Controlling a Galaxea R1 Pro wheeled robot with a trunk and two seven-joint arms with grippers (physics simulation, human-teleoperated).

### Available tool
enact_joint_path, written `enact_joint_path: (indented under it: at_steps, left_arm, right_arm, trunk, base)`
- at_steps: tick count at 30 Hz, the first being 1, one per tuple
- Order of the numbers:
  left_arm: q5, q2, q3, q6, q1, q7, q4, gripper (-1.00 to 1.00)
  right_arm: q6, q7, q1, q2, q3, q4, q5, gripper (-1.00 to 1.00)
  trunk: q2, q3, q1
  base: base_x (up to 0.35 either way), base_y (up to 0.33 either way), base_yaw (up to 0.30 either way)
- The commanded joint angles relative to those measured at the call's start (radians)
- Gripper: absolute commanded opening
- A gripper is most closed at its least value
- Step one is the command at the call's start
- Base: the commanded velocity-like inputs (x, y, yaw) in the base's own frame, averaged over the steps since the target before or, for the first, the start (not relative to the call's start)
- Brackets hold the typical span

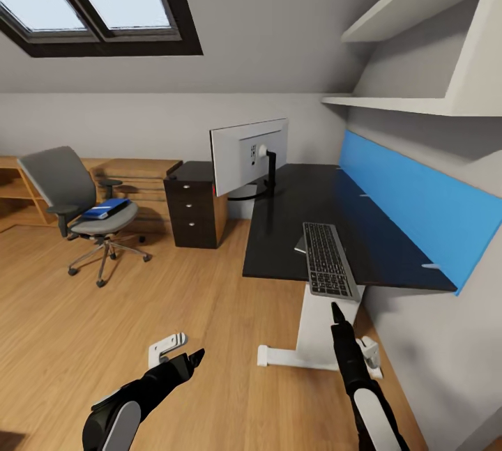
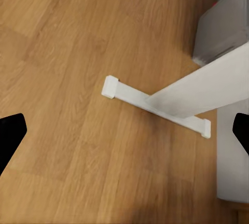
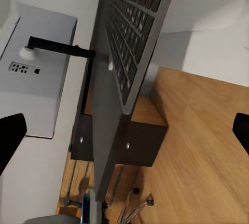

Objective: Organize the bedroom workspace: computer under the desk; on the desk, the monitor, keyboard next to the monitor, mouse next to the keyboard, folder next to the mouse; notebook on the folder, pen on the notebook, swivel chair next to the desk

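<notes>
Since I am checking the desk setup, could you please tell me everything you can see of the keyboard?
The keyboard is a slim, dark grey rectangular board with rows of black keys, seemingly metal or plastic. It lies flat, keys up, on the black desk at its near edge, lengthwise toward the robot, its near end overhanging the edge slightly. A small grey flat item peeks out at its left side. The monitor stands apart, farther back. The right gripper is just short of it, not touching.

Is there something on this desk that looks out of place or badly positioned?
Yes. The keyboard lies at the front edge of the desk, and its near end sticks out past the edge. The monitor stands at the far corner, its grey-white back facing the camera. The folder lies on the swivel chair.
</notes>
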Motion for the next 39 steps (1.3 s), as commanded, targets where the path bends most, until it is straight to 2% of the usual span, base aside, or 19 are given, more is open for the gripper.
enact_joint_path:
  at_steps: [1,8,14,15,17,18,19,21,30,39]
  left_arm:
    - [0.011,0.0,0.0,0.003,-0.001,0.009,-0.001,1.0]
    - [0.011,0.0,-0.001,0.002,-0.001,0.008,0.001,1.0]
    - [0.012,0.0,-0.001,0.001,-0.001,0.008,0.001,1.0]
    - [0.012,0.0,-0.001,0.002,-0.001,0.008,0.001,1.0]
    - [0.013,0.0,0.0,0.003,-0.001,0.008,0.001,1.0]
    - [0.015,0.0,0.0,0.004,-0.001,0.007,0.0,1.0]
    - [0.017,0.0,0.001,0.004,-0.001,0.007,-0.001,1.0]
    - [0.018,0.0,0.005,0.004,-0.001,0.007,-0.003,1.0]
    - [0.017,-0.002,0.011,0.003,-0.001,0.009,-0.004,1.0]
    - [0.018,0.0,0.009,0.003,-0.001,0.007,0.005,1.0]
  right_arm:
    - [-0.001,0.009,-0.001,0.0,-0.002,0.001,-0.01,1.0]
    - [-0.011,0.015,-0.001,-0.002,-0.012,0.001,-0.009,1.0]
    - [-0.085,0.013,-0.001,-0.002,-0.019,0.002,-0.016,1.0]
    - [-0.092,0.012,-0.002,-0.002,-0.021,0.003,-0.029,1.0]
    - [-0.1,0.01,-0.001,-0.003,-0.032,0.003,-0.101,1.0]
    - [-0.101,0.009,-0.001,-0.006,-0.036,0.004,-0.161,1.0]
    - [-0.101,0.008,-0.001,-0.008,-0.038,0.007,-0.199,1.0]
    - [-0.101,0.008,-0.001,-0.009,-0.039,0.013,-0.223,1.0]
    - [-0.101,0.007,-0.001,-0.01,-0.039,0.019,-0.239,1.0]
    - [-0.101,0.007,-0.002,-0.01,-0.035,0.03,-0.239,1.0]
  trunk:
    - [-0.001,-0.001,0.0]
    - [-0.001,-0.001,0.0]
    - [-0.001,-0.001,0.0]
    - [-0.001,-0.001,0.0]
    - [-0.001,-0.001,0.0]
    - [-0.001,-0.001,0.0]
    - [-0.001,-0.001,0.0]
    - [-0.001,-0.001,0.0]
    - [-0.064,-0.029,0.034]
    - [-0.064,-0.029,0.034]
  base:
    - [0.002,0.002,0.0]
    - [0.0,0.0,0.0]
    - [0.072,0.0,0.0]
    - [0.024,0.0,0.0]
    - [0.01,0.0,0.0]
    - [0.004,0.0,0.0]
    - [0.002,0.0,0.0]
    - [0.001,0.0,0.0]
    - [0.0,0.0,0.0]
    - [0.029,0.021,0.0]
